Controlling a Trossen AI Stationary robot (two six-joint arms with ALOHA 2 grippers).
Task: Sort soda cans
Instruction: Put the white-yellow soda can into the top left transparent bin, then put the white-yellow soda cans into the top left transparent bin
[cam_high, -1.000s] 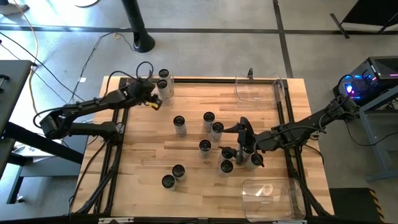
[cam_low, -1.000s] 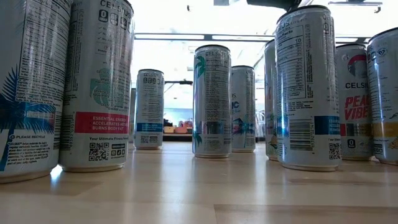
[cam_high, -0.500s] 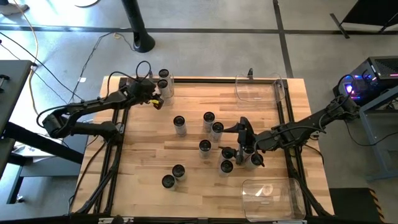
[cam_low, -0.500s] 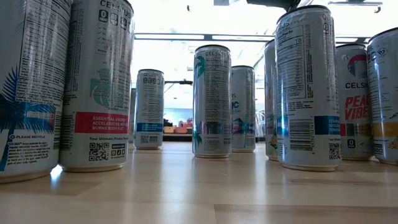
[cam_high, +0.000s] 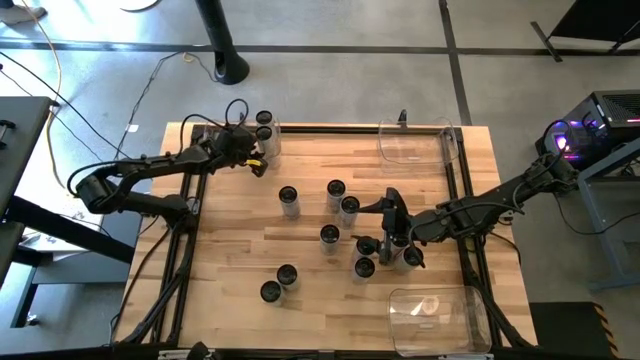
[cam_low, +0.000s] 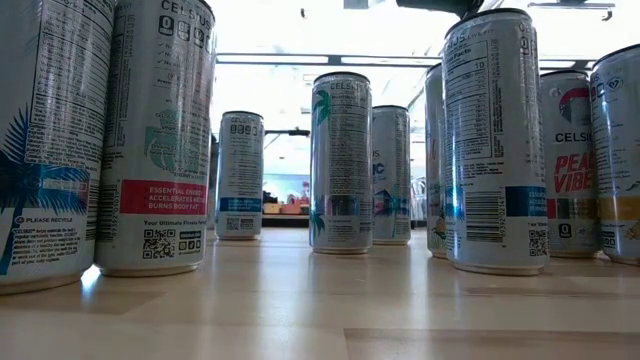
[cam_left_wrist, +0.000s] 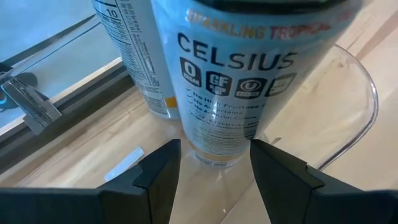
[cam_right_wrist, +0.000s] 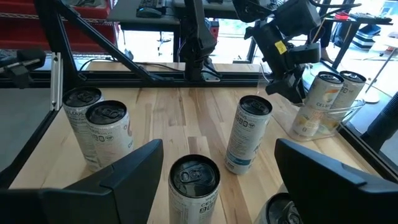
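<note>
Two cans (cam_left_wrist: 230, 81) — left gripper (cam_left_wrist: 214, 165) alongside

Clearance check: open lanes and blockages on the table

I find the wooden table (cam_high: 230, 240) passable between the can cluster and the far-right bin; the can cluster (cam_high: 375, 255) crowds my right gripper (cam_high: 398, 248), and two cans in the far-left bin (cam_left_wrist: 354, 118) stand directly ahead of my left gripper (cam_left_wrist: 214, 165).

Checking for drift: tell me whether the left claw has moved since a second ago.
Yes. In the high view the left claw has shifted slightly to the right, closer to the two cans in the far-left corner.
</note>
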